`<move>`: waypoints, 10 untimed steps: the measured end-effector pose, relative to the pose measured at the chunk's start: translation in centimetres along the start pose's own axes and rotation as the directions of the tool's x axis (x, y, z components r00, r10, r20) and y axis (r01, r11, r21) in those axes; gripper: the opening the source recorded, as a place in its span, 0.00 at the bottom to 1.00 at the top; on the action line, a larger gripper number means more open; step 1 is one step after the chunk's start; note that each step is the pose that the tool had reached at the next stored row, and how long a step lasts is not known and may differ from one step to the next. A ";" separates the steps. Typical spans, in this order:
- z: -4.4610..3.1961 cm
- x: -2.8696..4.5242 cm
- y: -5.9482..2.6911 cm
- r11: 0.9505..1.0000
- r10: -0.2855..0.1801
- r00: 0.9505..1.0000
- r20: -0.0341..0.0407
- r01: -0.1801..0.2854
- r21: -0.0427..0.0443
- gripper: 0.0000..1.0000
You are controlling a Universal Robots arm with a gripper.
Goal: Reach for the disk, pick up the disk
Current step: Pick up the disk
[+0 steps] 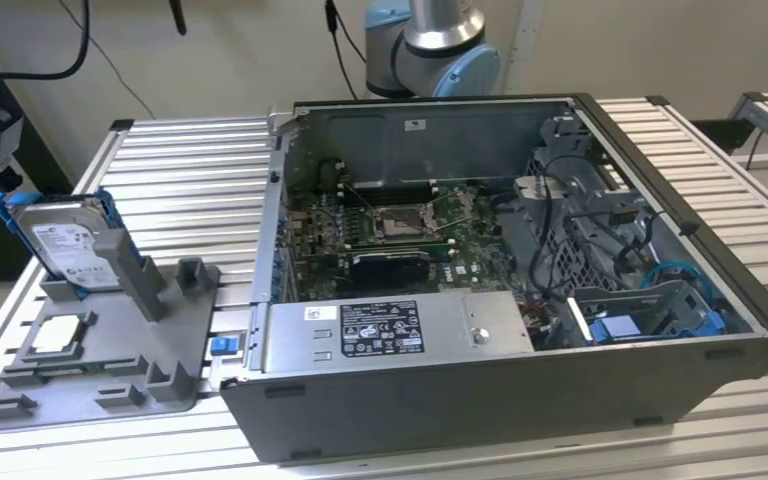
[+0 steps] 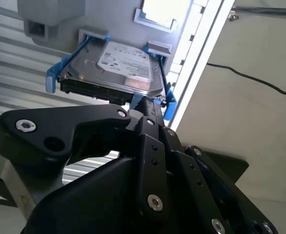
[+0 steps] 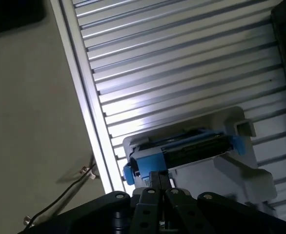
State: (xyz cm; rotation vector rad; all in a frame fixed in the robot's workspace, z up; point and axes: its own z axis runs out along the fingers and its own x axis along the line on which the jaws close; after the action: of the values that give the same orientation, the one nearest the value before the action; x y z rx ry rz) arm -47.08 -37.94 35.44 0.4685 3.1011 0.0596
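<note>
While the black gripper [image 2: 144, 108] hangs just in front of the disk [image 2: 116, 68], a rectangular silver metal hard drive with a white label, its fingers are closed, but I cannot tell whether it touches the bright blue plastic bracket [image 2: 52, 80] around it. In the exterior view the disk [image 1: 64, 245] stands tilted in the grey plastic fixture [image 1: 117, 350] on the ribbed aluminium table [image 1: 184, 170]. I judge that its long axis runs away from the gripper, which therefore faces a short end. The table's edge [image 2: 192, 63] passes just beside the fixture. The open dark grey computer case [image 1: 518, 400] is well apart, toward the exterior view's right, so there is room.
</note>
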 end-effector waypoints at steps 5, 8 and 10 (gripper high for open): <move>0.00 0.00 0.00 0.999 0.036 0.999 0.001 -0.036 0.000 0.00; 0.00 0.00 0.00 0.998 0.057 0.998 0.002 -0.057 0.000 0.00; 0.00 0.00 0.00 0.998 0.068 0.998 0.003 -0.068 0.000 0.00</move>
State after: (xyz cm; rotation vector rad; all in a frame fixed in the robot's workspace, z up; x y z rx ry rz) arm -47.08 -37.94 35.44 0.5732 3.0822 0.0594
